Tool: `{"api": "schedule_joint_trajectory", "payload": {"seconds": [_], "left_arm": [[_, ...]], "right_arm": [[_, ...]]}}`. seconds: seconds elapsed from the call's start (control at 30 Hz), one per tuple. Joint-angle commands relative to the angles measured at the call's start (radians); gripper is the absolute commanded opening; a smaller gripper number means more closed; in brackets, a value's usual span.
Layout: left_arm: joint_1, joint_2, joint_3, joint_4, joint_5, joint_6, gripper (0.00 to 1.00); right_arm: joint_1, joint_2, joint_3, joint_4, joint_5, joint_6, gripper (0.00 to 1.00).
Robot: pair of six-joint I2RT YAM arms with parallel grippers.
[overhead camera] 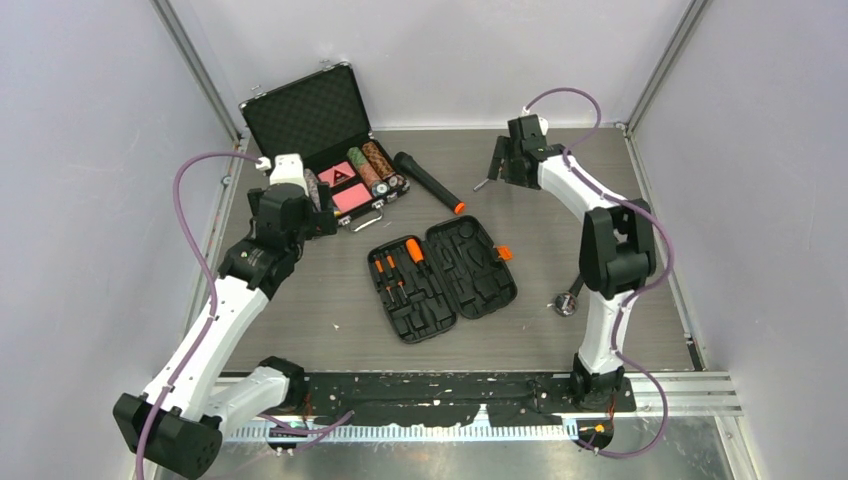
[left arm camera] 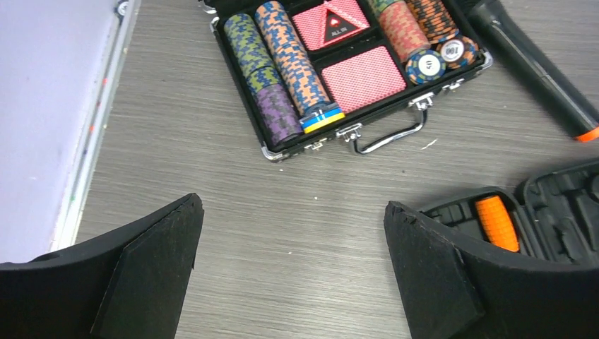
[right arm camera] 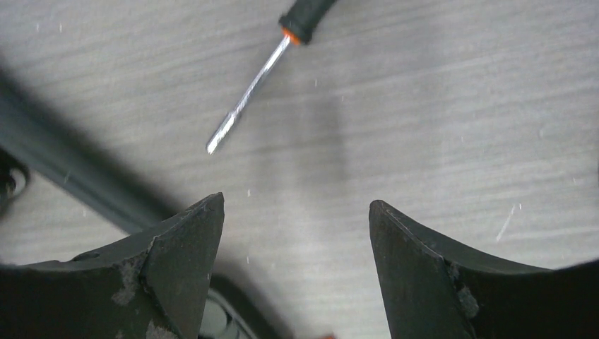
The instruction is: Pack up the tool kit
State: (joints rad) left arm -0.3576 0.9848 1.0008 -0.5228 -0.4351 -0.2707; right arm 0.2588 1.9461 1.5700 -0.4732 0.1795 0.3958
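One black ribbed plastic clamshell tool case lies open, with three orange-and-black hand tools seated in its left half. Beyond it I count one loose steel-shafted screwdriver, one black flashlight with an orange tip and one metal-edged poker chip case. To its right sits one small round metal object.

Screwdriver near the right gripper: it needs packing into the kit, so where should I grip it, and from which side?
Probably the thick black handle, from above, jaws across its length. The screwdriver lies flat on the table; its bare shaft is thin. The right gripper is open and empty.
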Motion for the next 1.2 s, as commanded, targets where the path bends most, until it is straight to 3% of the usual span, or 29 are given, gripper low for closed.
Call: {"api": "schedule_joint_trajectory", "payload": {"seconds": [0.0,0.27,0.5,0.9,1.17], "left_arm": [[-0.001,0.005,0.032,0.051,-0.085,0.053,1.0],[-0.001,0.002,0.02,0.058,-0.096,0.069,1.0],[-0.001,0.0,0.016,0.062,-0.088,0.072,1.0],[-0.001,-0.005,0.011,0.066,-0.077,0.07,1.0],[-0.001,-0.018,0.003,0.075,-0.078,0.076,1.0]], "right_arm": [[-0.009,0.103,0.155,0.095,0.105,0.037,0.8],[-0.041,0.32,0.38,0.096,0.181,0.181,0.78],[-0.063,0.458,0.523,0.092,0.171,0.292,0.67],[-0.089,0.544,0.547,0.1,0.078,0.418,0.56],[-0.096,0.543,0.515,0.098,0.015,0.442,0.33]]}}
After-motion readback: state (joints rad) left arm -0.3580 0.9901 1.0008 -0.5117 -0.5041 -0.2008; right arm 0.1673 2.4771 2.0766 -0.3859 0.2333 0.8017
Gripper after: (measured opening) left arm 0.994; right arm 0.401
